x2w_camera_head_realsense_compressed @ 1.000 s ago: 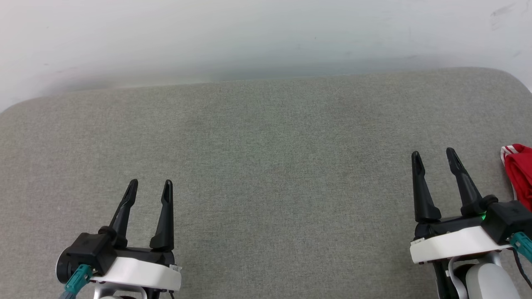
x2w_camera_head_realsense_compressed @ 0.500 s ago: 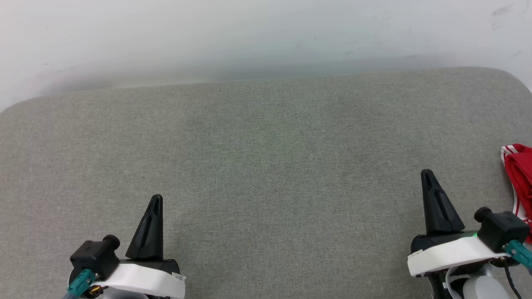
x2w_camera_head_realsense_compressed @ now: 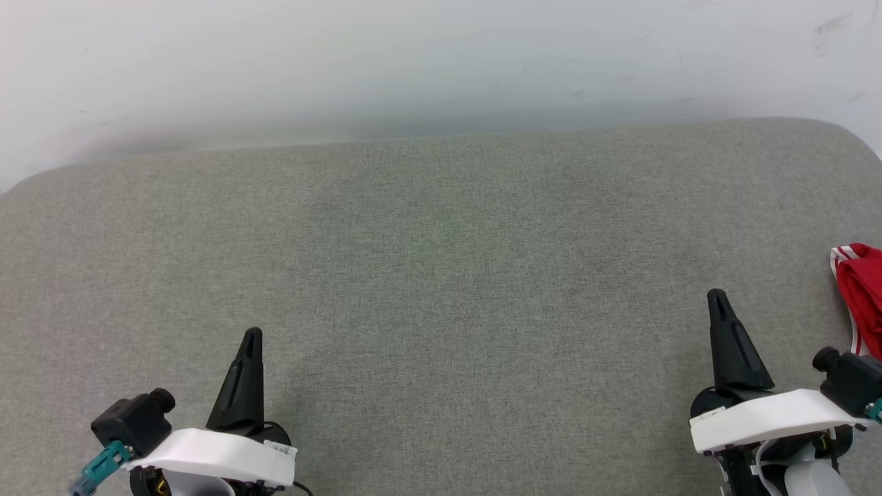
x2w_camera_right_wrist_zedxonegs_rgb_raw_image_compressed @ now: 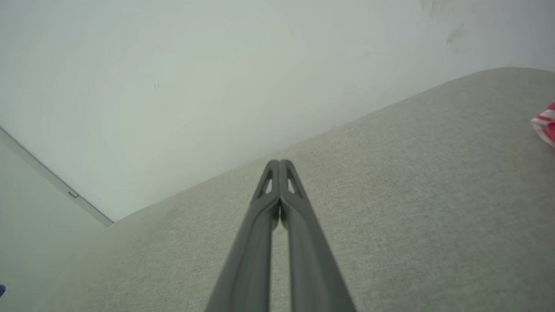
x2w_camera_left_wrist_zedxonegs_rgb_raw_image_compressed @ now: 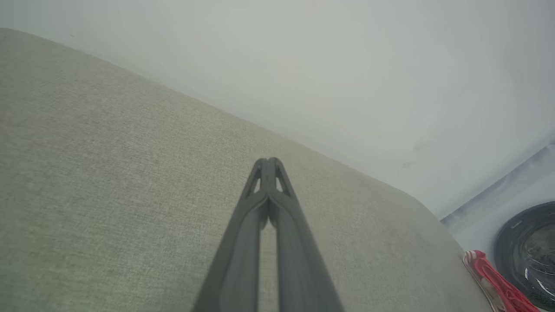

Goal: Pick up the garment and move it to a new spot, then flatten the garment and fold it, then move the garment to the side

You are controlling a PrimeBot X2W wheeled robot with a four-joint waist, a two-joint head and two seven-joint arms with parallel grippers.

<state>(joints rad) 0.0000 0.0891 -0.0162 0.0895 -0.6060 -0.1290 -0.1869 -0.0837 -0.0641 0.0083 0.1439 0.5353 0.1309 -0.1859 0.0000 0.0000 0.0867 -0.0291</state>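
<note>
Garment (x2w_camera_head_realsense_compressed: 863, 293) bunched at right edge of grey cushion (x2w_camera_head_realsense_compressed: 441, 262). Over cushion's near side: left gripper (x2w_camera_head_realsense_compressed: 253, 333), right gripper (x2w_camera_head_realsense_compressed: 717, 295), each pinched closed, holding nothing.

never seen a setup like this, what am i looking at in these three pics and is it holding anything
This is a two-armed wheeled robot seen through its cameras. The wide picture is from its head, looking down on a grey fabric surface. The black spikes at the bottom are its grasping parts: the left end effector and the right end effector, each two long fingers pressed shut, holding nothing. The other two pictures come from a camera on each wrist, looking along those shut fingers. The red-and-white cloth at the right edge is the garment, bunched on the surface, apart from both arms.
</note>
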